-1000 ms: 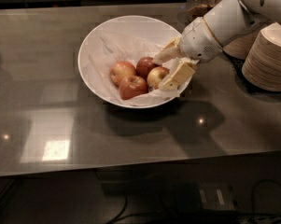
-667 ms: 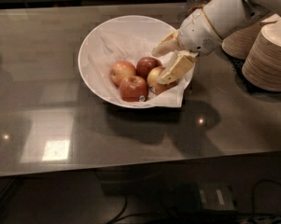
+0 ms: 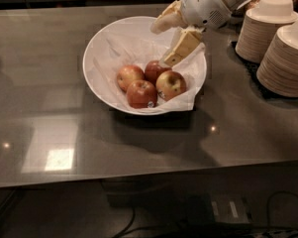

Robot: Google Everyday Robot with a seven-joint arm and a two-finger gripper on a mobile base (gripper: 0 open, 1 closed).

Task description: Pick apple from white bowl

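One yellow-patched apple (image 3: 171, 85) beneath gripper (image 3: 171, 36).

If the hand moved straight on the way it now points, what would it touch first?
Probably the darker red apple at the back of the white bowl; the open hand points down-left above it, though depth is unclear.

I count four apples (image 3: 141, 93) in one white bowl (image 3: 101, 51), two stacks of paper bowls (image 3: 287, 58) at the right, and one gripper (image 3: 161, 43) above the bowl's far right side.
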